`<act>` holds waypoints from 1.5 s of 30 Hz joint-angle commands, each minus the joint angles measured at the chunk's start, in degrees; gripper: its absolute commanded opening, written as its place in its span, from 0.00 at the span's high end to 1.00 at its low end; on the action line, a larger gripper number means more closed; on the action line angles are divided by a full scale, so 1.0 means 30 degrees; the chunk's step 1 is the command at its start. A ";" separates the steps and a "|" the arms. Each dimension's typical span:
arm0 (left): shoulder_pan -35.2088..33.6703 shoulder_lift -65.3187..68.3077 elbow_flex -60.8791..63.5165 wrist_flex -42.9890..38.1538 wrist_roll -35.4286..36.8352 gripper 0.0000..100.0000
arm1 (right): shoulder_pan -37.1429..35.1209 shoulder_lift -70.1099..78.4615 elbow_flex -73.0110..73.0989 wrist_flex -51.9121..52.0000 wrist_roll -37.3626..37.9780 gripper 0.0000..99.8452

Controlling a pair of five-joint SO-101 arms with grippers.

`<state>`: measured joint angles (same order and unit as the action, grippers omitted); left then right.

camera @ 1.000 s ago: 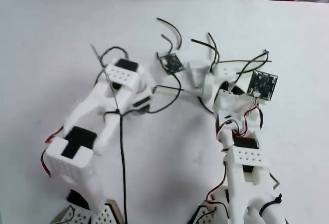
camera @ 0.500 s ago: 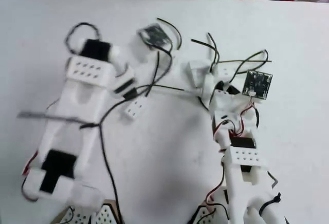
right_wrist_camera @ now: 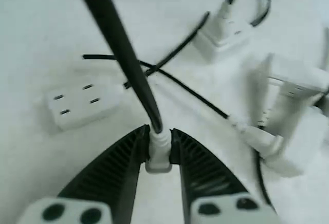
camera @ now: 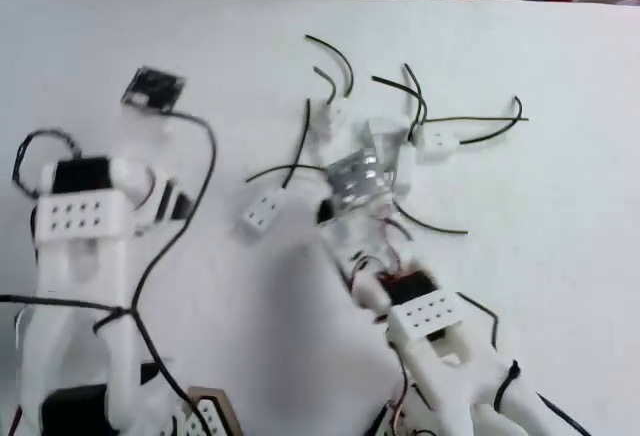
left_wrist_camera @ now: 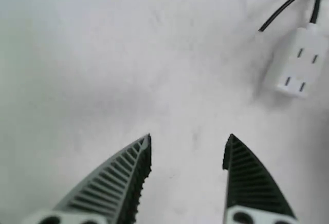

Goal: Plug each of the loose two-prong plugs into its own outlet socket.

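Note:
My right gripper (right_wrist_camera: 160,131) is shut on a small white two-prong plug (right_wrist_camera: 157,157), whose black cord (right_wrist_camera: 115,44) runs up and away. A white outlet block (right_wrist_camera: 82,103) lies on the table just beyond and to one side of it. In the high view this gripper (camera: 328,213) is at the table's middle, right of that outlet block (camera: 262,211). My left gripper (left_wrist_camera: 187,144) hangs open over bare table with nothing between its fingers, and the same outlet block (left_wrist_camera: 297,62) lies some way ahead. In the high view the left gripper (camera: 180,203) is at the left.
More white outlet pieces with black cords lie behind the right gripper: one with a plug in it (right_wrist_camera: 224,29) and others (camera: 435,139) (camera: 385,141). Loose black cords (camera: 330,56) cross the middle. The table's left part (left_wrist_camera: 103,54) is bare.
The left arm has swung away from the outlets to the table's left. The right arm has moved left and forward to the middle, near the outlet block.

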<state>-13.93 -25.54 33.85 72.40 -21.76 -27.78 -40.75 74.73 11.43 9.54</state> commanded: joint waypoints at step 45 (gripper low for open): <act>-0.0982 -0.1656 0.7502 -0.8381 0.3429 0.76 | -0.4088 1.2996 -0.7590 -0.2007 0.1905 0.98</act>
<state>-20.70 -28.00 57.93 48.75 -12.09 -41.32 -2.59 51.87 3.69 14.64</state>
